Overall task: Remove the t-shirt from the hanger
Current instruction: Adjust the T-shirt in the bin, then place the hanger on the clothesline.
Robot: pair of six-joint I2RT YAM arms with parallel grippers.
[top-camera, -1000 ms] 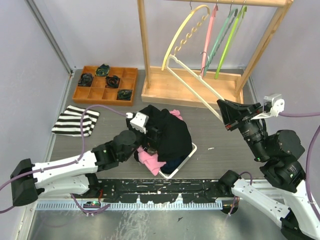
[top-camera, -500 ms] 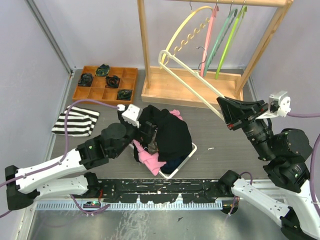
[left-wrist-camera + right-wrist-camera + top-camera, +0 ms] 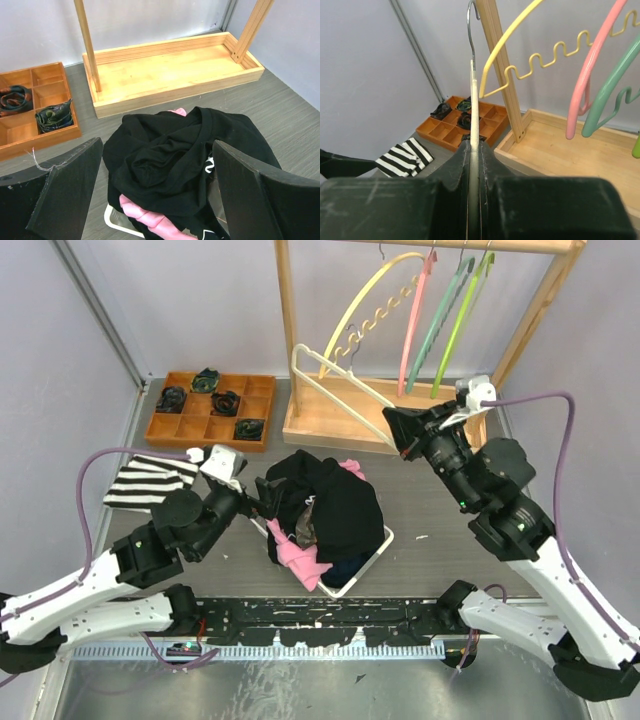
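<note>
Seems past the removal step: black t-shirt (image 3: pixel 335 502) heaped atop basket (image 3: pixel 378 552), frame centre, crumpled, no clear axis. Bare hanger (image 3: pixel 474 100) pinched in right gripper (image 3: pixel 398 430), nearly closed on it, slanting from mid-right up-left, hook twd rack (image 3: pixel 288 330) left post. Left gripper (image 3: pixel 262 490) gaping, empty, beside heap. Next prob.: park hanger, needing hook-to-rail alignment.

You had no text, label, brand or number you could read in any view. The only print was a scrap of white print (image 3: pixel 210 164) on the black t-shirt (image 3: pixel 170 150), and the folds hid too much of it to read.
</note>
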